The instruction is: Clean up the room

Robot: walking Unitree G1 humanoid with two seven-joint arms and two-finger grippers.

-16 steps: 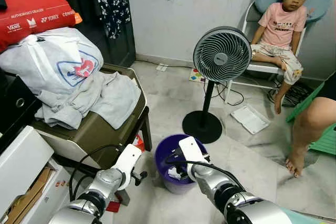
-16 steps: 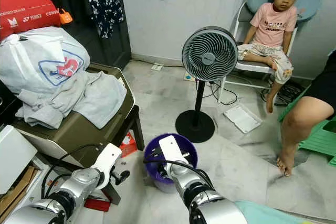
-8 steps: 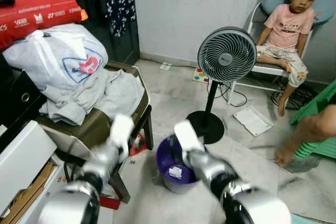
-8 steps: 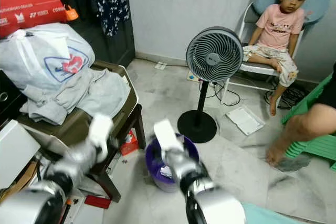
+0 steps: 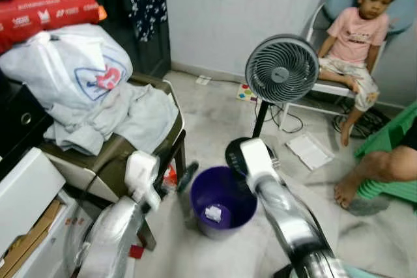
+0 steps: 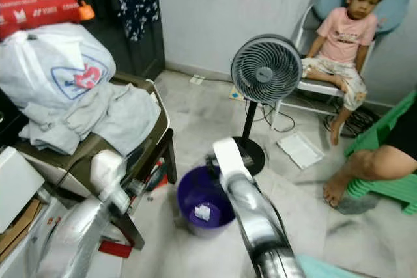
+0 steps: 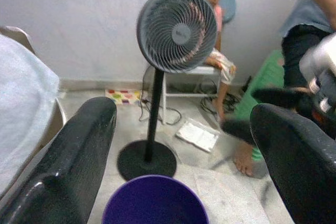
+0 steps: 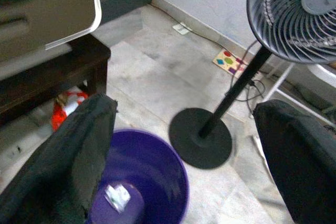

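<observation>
With both pairs of fingers spread and empty, the right gripper (image 8: 184, 145) hangs just above the purple bin (image 5: 223, 198), nearer it than the left gripper (image 7: 178, 145); a white scrap (image 5: 213, 213) lies inside, at the bottom.

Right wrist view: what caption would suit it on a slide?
Open right gripper above a purple bin holding crumpled paper.

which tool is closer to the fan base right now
Right. The right tool hangs past the purple bin's far rim, just before the fan base. The left tool sits at the bin's left side by the table, farther away.
</observation>
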